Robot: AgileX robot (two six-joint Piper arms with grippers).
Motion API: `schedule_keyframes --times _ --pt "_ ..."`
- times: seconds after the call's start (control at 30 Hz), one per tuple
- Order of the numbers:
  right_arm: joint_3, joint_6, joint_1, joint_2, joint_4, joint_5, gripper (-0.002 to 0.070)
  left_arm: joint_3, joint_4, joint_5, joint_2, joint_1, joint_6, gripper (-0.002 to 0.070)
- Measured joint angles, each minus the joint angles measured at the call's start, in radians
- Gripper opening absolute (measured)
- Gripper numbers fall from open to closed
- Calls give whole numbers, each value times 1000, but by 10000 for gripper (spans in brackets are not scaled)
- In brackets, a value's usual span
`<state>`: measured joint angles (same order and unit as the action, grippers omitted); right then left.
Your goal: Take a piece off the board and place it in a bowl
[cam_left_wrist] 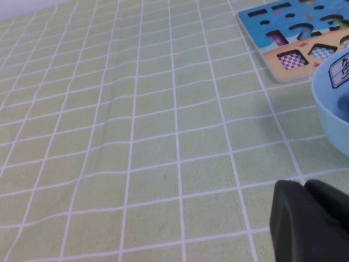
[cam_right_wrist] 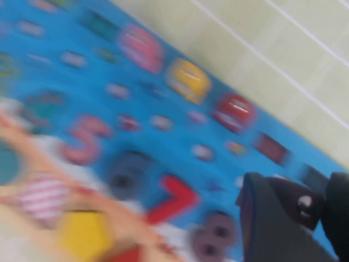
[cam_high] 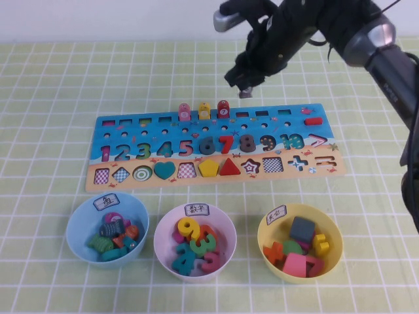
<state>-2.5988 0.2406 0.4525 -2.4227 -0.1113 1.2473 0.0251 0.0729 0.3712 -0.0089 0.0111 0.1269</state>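
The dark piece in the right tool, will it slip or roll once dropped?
The dark piece, pinched in the right tool above the board, looks rigid and light, probably secure. Its rounded top suggests it may tumble in the blue bowl.

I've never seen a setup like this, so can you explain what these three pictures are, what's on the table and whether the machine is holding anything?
This is a two-armed robot at a table with a green checked cloth. One picture looks down from above; the other two come from cameras on each wrist. On the cloth lies a long blue and tan wooden number puzzle board, with a light-blue plastic bowl, a pink bowl and a yellow bowl in front, all holding pieces. The right gripper hangs above the board's far edge, clamped on a small dark wooden block with a white mark. The left gripper sits low over the cloth near the light-blue bowl.
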Motion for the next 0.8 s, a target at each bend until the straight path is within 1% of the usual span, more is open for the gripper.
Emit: schedule_keyframes --times 0.17,0.3,0.47,0.63,0.8 --pt "0 58 0 64 -161 6 195 0 0 0 0 0 0 -4" --pt "66 82 17 142 -176 6 195 0 0 0 0 0 0 -4" --pt "311 163 75 271 -168 4 193 0 0 0 0 0 0 -4" --pt "599 243 177 405 -146 4 193 0 0 0 0 0 0 -4" --pt "738 251 238 474 -150 4 193 0 0 0 0 0 0 -4"
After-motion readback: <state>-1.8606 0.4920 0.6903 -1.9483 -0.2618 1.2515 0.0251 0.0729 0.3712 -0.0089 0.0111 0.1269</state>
